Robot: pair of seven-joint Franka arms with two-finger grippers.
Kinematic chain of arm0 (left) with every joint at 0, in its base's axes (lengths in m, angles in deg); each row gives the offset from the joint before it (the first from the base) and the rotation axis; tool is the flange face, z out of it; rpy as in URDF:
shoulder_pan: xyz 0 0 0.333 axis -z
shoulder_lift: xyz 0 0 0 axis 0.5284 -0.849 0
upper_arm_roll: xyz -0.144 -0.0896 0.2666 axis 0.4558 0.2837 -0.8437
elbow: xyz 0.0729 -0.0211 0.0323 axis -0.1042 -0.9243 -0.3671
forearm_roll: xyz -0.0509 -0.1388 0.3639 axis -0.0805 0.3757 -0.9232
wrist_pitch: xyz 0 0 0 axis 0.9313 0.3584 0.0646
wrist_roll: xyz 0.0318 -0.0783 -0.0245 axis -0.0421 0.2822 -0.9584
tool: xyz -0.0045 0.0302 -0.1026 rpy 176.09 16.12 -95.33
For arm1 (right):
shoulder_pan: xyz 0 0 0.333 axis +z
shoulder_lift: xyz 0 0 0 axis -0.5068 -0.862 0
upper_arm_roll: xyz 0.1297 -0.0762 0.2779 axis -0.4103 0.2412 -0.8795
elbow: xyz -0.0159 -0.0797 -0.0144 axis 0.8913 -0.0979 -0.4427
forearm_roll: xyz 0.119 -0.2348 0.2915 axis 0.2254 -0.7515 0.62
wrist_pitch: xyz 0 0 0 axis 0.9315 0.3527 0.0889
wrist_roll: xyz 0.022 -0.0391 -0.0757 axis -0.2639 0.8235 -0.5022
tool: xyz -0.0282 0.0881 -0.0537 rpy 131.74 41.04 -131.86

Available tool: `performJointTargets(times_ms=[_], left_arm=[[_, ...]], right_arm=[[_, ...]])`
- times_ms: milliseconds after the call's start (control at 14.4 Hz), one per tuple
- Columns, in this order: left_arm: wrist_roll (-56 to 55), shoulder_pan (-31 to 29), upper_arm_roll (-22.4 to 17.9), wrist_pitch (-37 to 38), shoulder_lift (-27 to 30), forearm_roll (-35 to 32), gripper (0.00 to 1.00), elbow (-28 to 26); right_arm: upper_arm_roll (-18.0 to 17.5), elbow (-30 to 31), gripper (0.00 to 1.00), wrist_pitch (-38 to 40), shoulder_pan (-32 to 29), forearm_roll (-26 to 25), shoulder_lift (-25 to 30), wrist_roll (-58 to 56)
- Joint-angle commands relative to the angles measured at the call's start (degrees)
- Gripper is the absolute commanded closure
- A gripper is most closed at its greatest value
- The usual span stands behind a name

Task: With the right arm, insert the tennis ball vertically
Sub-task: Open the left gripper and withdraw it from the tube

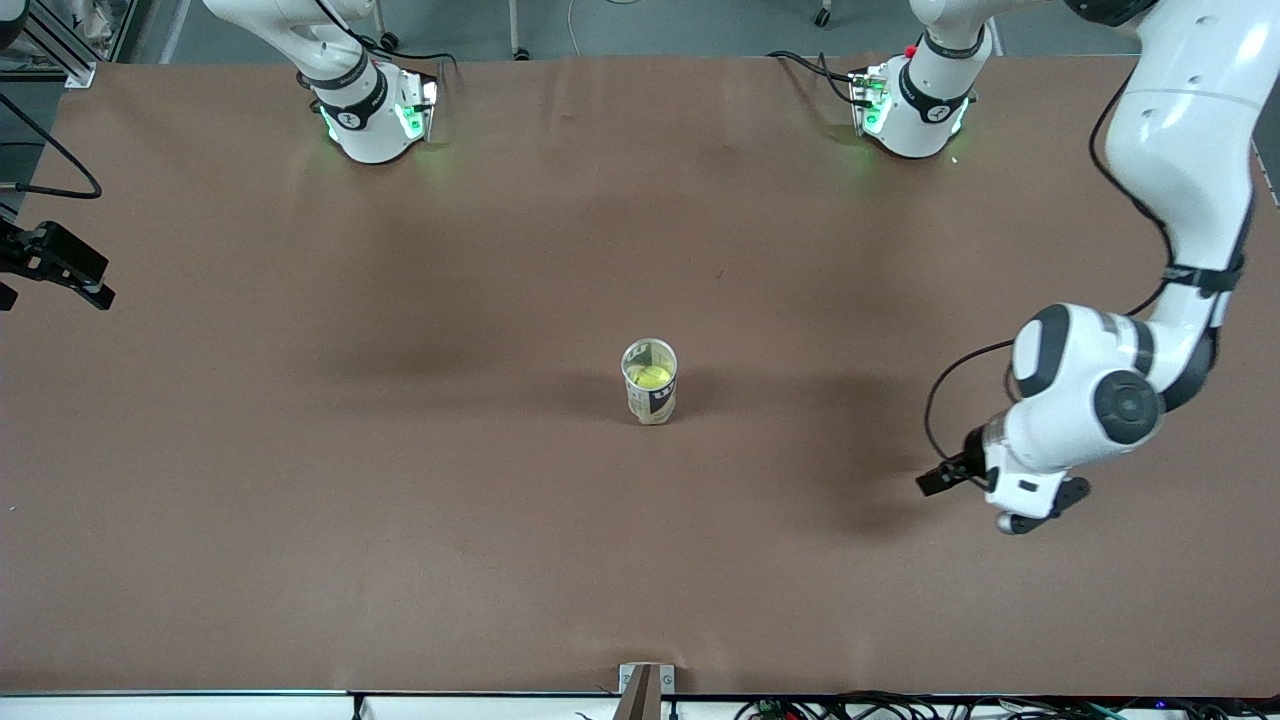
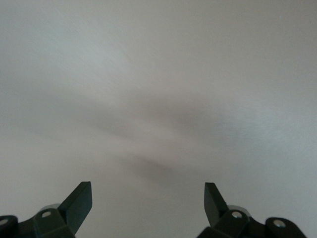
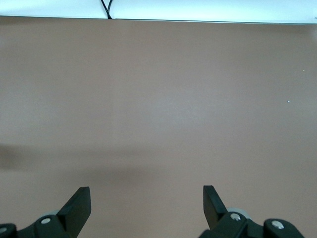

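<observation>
Tennis ball [image 1: 652, 377] sits inside upright clear can [image 1: 650, 383] on table [image 1: 400, 500].

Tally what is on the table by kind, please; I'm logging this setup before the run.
Clear can, upright mid-table: 1
Tennis ball, inside the can: 1
Robot arms: 2; left tool open over bare table at its own end, right tool open over bare table; left moves, right waits.
Total: 4

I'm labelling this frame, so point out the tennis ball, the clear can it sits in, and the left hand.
tennis ball [image 1: 652, 377], front view, its visible top.
clear can [image 1: 652, 405], front view, lower wall.
left hand [image 2: 147, 198], left wrist view, between its open fingertips.
</observation>
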Motion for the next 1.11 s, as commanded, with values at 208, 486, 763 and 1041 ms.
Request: performJointTargets(times_ms=[208,486,763,1041], left_arm=[[21.8,-4.3,1.8,17.7,9.3,1.3,0.00,5.3],[28.2,-3.1,0.2,25.9,18.2,2.0,0.00,7.3],[32.6,6.4,-16.0,32.2,28.5,14.1,0.00,6.8],[34.6,7.3,-18.0,34.7,32.8,14.5,0.00,7.1]], right_arm=[[-0.4,0.7,0.00,0.2,-0.3,-1.1,0.3,-0.2],[-0.4,0.7,0.00,0.2,-0.4,-1.1,0.3,-0.2],[-0.4,0.7,0.00,0.2,-0.4,-1.1,0.3,-0.2],[-0.4,0.7,0.00,0.2,-0.4,-1.2,0.3,-0.2]])
